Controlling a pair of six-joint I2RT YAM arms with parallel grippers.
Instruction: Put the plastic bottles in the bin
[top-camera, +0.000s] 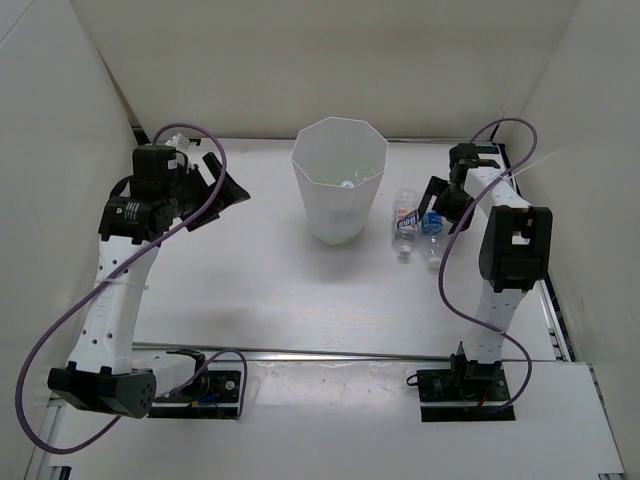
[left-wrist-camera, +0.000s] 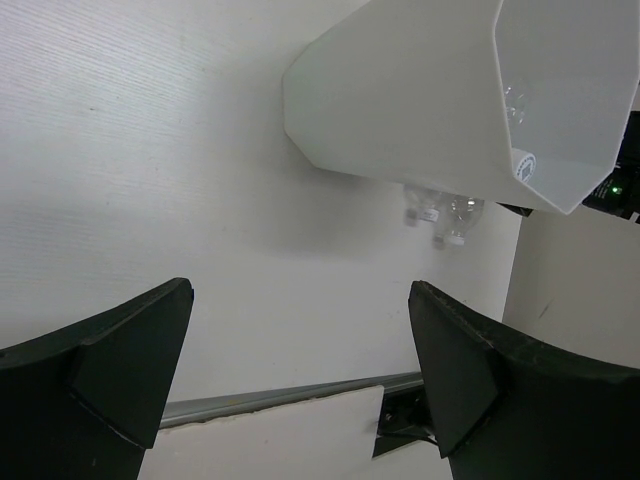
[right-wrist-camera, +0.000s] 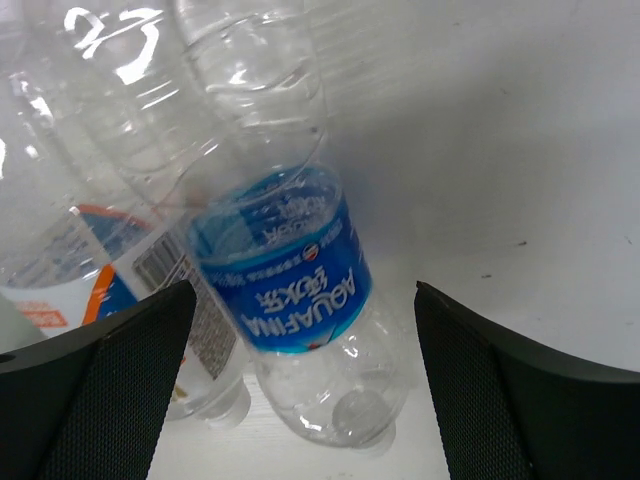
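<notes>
Plastic bottles (top-camera: 405, 225) — two clear ones — lie side by side on the white surface (top-camera: 250, 290), just to the right of the tall white faceted plastic bin (top-camera: 338, 205), their caps pointing toward the arm bases. The clear plastic bottle with the blue Aquafina label (right-wrist-camera: 290, 275) is the one farther from the bin. The clear plastic bottle with the white-and-orange label (right-wrist-camera: 70, 285) lies against it on the bin side.

The right end effector (right-wrist-camera: 300, 300) hangs directly over the blue-labelled bottle. Its two black fingers (right-wrist-camera: 120, 390) are spread wide and released, and the bottle's labelled middle lies in the gap between them, gripped by neither.

Inside the bin, a white cap (left-wrist-camera: 522, 165) and a clear bottle body show against the wall.

The left end effector (left-wrist-camera: 300, 290) is on the bin's other side — well apart from the two bottles — raised over bare surface, its fingers spread and gripping nothing.
</notes>
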